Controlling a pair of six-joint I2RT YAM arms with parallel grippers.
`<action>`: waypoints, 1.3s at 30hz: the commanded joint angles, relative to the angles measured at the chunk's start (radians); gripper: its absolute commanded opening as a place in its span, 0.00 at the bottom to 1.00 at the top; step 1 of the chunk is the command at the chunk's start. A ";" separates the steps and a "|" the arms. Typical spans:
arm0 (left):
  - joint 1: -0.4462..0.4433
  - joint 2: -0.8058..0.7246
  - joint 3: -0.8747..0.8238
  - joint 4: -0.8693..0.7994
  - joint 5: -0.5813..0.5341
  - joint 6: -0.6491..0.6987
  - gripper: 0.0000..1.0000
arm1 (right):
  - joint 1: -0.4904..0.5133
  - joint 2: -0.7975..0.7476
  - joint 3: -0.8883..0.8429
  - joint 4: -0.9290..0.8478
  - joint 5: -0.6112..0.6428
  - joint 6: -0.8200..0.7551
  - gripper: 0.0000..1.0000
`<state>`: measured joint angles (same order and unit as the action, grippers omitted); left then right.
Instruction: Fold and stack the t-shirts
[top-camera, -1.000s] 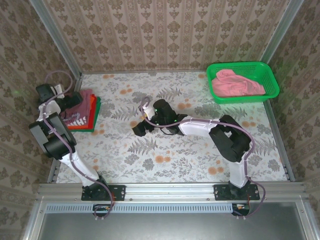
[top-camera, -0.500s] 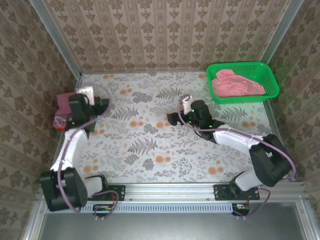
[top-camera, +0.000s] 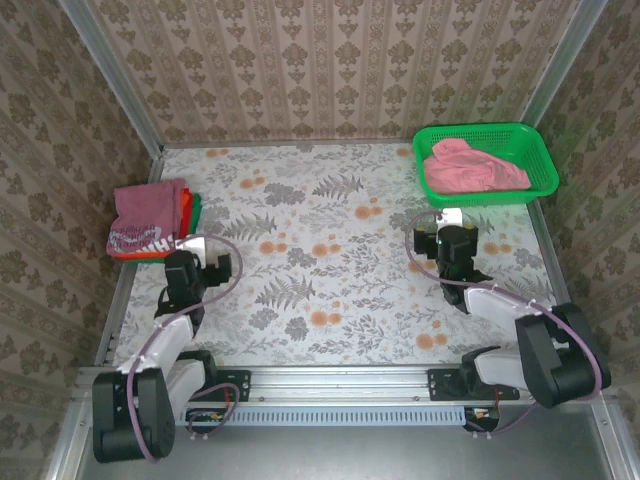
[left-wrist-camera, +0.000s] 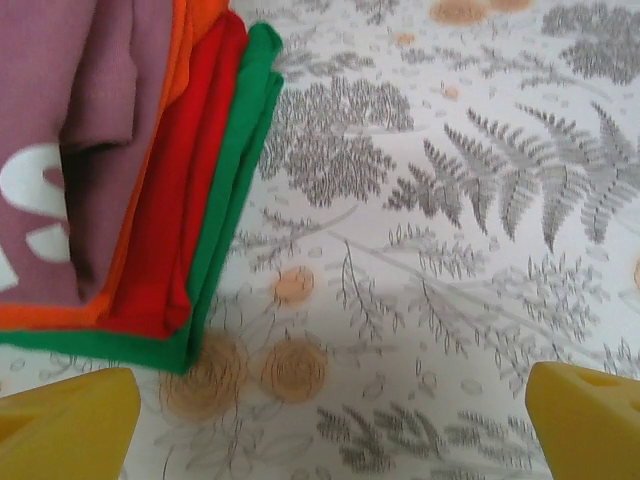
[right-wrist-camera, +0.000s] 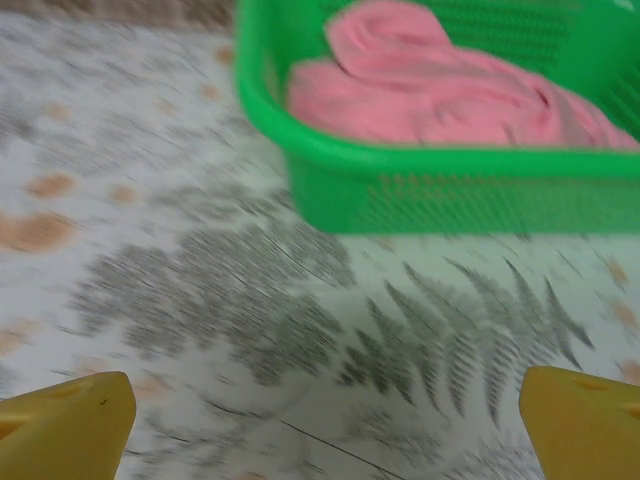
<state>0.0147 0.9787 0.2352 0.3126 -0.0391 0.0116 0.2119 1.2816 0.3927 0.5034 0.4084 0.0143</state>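
Twice noted jaws spread fully wide and empty: left gripper (left-wrist-camera: 330, 430) far left of the green mesh basket (top-camera: 486, 129), right gripper (right-wrist-camera: 325, 430) just before it. Found pink t-shirt (top-camera: 470, 168) crumpled inside that basket; saw folded stack (top-camera: 150, 225), maroon t-shirt (top-camera: 148, 208) on top, far left of it.

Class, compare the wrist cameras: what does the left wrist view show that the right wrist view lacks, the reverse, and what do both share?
Left wrist: a folded stack of cloth t-shirts, maroon with white lettering on top, then orange, red, green. Right wrist: a green plastic mesh basket holding a crumpled pink t-shirt. Both: floral table surface, plus open yellow fingertips, of the left gripper and right gripper.
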 joint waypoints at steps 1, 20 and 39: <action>0.009 0.101 0.024 0.240 0.010 -0.030 1.00 | -0.044 0.042 -0.014 0.200 0.005 -0.006 1.00; -0.027 0.555 0.174 0.526 0.038 0.041 1.00 | -0.164 0.256 -0.002 0.396 -0.188 0.041 1.00; -0.029 0.554 0.174 0.525 0.041 0.044 1.00 | -0.164 0.254 -0.001 0.388 -0.189 0.041 1.00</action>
<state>-0.0128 1.5326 0.4156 0.8135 -0.0044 0.0425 0.0547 1.5291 0.3836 0.8658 0.2306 0.0410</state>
